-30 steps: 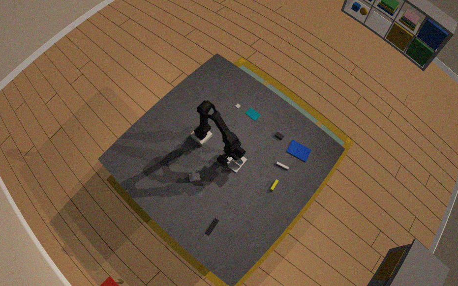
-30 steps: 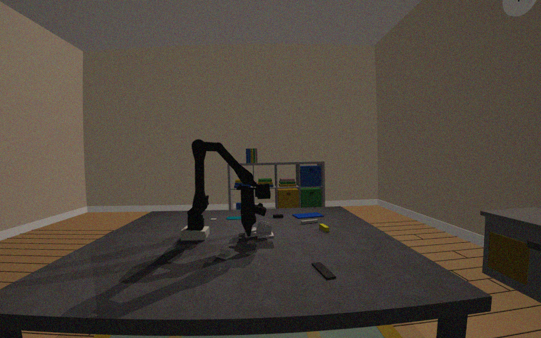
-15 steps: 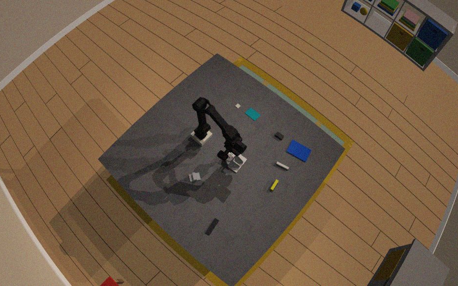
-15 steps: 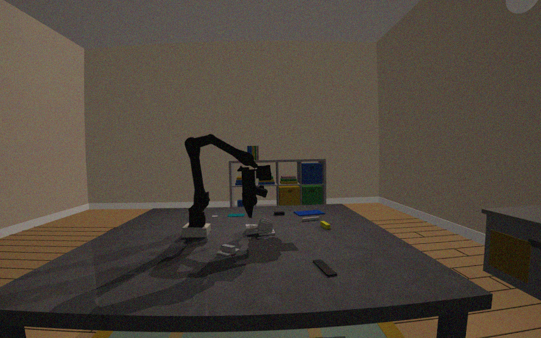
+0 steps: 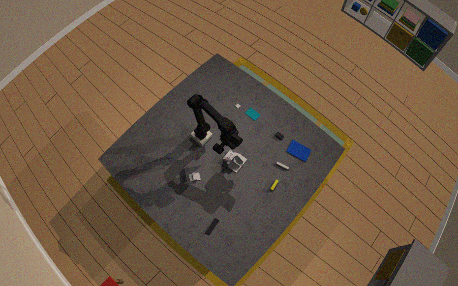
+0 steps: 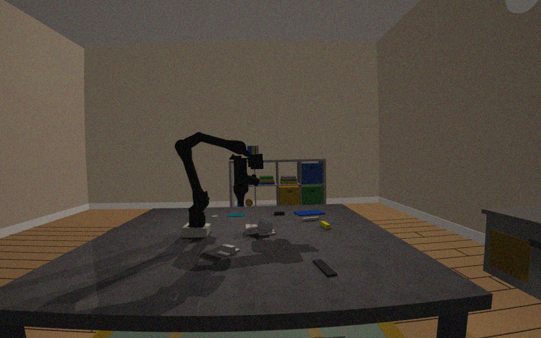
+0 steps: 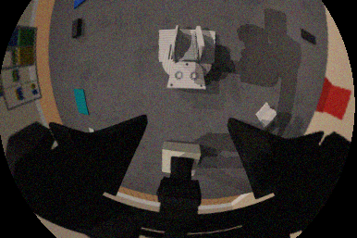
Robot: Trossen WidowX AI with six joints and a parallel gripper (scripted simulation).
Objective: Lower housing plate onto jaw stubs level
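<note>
The housing plate, white with two ringed round holes, lies over the near end of the white base. It looks level and closed in the wrist view. Whether any thin gap is left under it is too small to tell. The two jaws stand up behind it, one jaw on the left and the other jaw on the right. My gripper is wide open and empty. It hangs clear above the table, higher than the assembly and apart from it.
A small white block-shaped piece lies beside the assembly. A blue slab, a teal slab, a dark block, a white bar, a yellow bar and a dark bar lie farther off.
</note>
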